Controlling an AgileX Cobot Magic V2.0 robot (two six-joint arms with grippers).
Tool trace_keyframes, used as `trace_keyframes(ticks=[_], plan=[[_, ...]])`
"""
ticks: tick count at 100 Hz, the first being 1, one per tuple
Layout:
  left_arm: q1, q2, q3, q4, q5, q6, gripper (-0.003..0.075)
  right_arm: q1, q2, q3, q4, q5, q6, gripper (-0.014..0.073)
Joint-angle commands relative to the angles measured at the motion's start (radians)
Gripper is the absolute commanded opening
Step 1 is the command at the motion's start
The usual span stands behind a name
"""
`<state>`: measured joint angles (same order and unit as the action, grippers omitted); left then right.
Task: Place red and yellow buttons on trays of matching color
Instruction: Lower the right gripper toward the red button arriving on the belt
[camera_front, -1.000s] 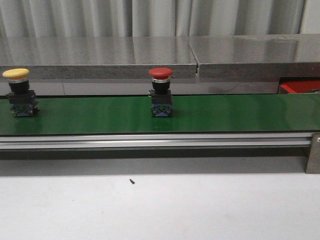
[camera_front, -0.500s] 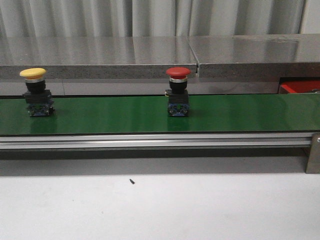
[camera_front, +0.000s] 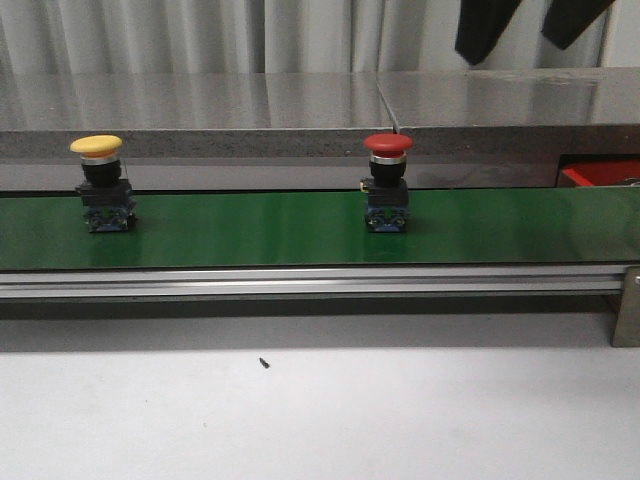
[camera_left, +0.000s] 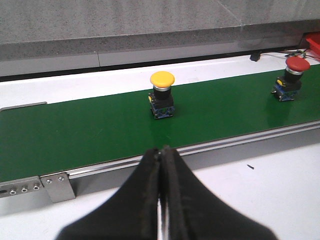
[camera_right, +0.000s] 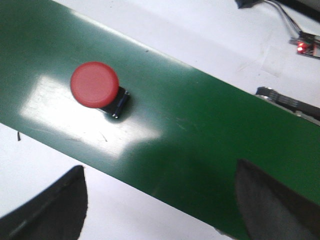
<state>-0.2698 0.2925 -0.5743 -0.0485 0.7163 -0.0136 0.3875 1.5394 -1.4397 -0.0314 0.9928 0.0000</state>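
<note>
A yellow button (camera_front: 97, 146) and a red button (camera_front: 388, 144), both mushroom caps on black and blue bases, stand upright on the long green belt (camera_front: 250, 228). The yellow one is at the left and the red one right of the middle. The red tray (camera_front: 600, 172) shows only as a corner behind the belt at far right. No yellow tray is in view. My right gripper (camera_front: 525, 25) hangs open high above the belt, up and to the right of the red button (camera_right: 95, 85). My left gripper (camera_left: 162, 150) is shut and empty, in front of the belt's near rail, short of the yellow button (camera_left: 162, 90).
A grey stone shelf (camera_front: 300, 105) runs behind the belt. An aluminium rail (camera_front: 300, 282) with a metal bracket (camera_front: 628, 305) edges the belt's front. White tabletop (camera_front: 320, 420) lies in front. A small circuit board with a red light (camera_right: 305, 46) and cables lie beyond the belt.
Both buttons have ridden to the right along the belt. The right gripper's dark fingers have come into the top of the front view.
</note>
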Motion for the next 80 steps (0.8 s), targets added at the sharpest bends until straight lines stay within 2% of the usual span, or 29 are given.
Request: trace_keyframes(ticks=[1, 22, 64, 71, 80], plan=[[-0.007, 0.008, -0.024, -0.012, -0.069, -0.010, -0.0019, 0.013, 0.017, -0.077, 0.004, 0.019, -0.008, 0.0598], [-0.007, 0.008, -0.024, -0.012, -0.069, -0.010, -0.0019, 0.014, 0.134, -0.163, 0.031, 0.116, -0.009, 0.0598], [-0.007, 0.008, -0.024, -0.012, -0.069, -0.010, -0.0019, 0.014, 0.286, -0.252, 0.058, 0.081, -0.009, 0.0594], [-0.007, 0.008, -0.024, -0.012, -0.069, -0.010, -0.0019, 0.014, 0.301, -0.252, 0.059, 0.083, -0.009, 0.0554], [-0.007, 0.008, -0.024, -0.012, -0.069, -0.010, -0.0019, 0.014, 0.311, -0.252, 0.059, 0.070, -0.009, 0.0426]])
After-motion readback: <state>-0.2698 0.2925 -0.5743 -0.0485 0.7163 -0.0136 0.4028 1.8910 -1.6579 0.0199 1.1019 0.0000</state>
